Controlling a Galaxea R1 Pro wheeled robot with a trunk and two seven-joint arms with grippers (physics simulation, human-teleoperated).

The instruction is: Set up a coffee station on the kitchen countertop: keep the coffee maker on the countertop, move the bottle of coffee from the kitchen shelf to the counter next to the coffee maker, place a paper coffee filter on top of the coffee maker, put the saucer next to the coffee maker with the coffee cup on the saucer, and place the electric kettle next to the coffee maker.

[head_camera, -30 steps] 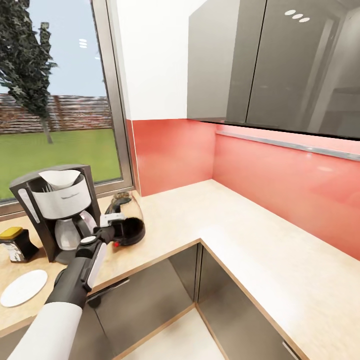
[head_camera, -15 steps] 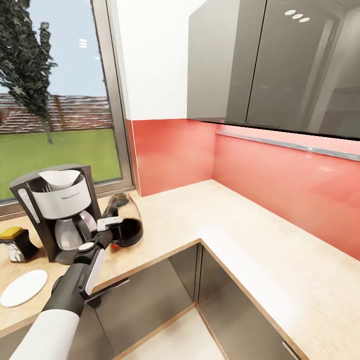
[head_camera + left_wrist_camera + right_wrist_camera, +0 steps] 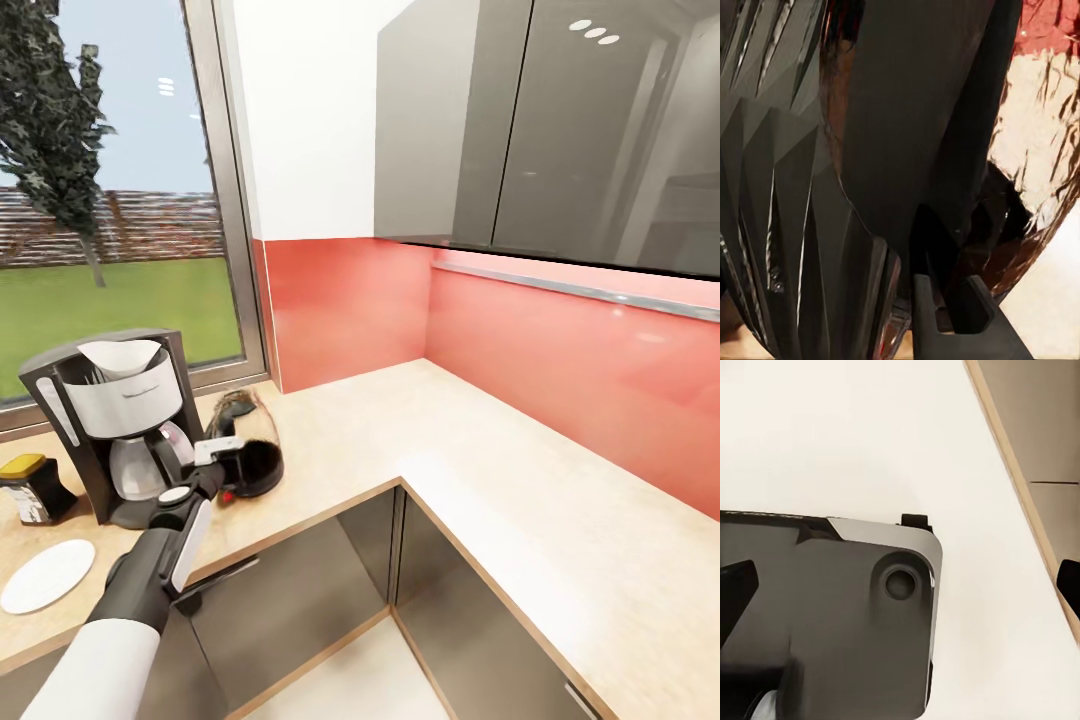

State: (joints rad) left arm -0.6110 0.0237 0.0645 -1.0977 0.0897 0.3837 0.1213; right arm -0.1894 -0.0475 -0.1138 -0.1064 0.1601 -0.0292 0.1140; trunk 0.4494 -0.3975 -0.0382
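Kettle upright on the counter, my left gripper on it.
Clear domed electric kettle stands beside the coffee maker on wood-grain countertop; fingers probably clamped on its black handle, grip half hidden.

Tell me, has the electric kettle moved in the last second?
Yes. The electric kettle, with the left claw at it, has slid slightly left along the countertop, closer to the coffee maker.

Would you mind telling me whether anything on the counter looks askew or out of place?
No: the electric kettle stands upright beside the coffee maker, its black base facing down toward the countertop.
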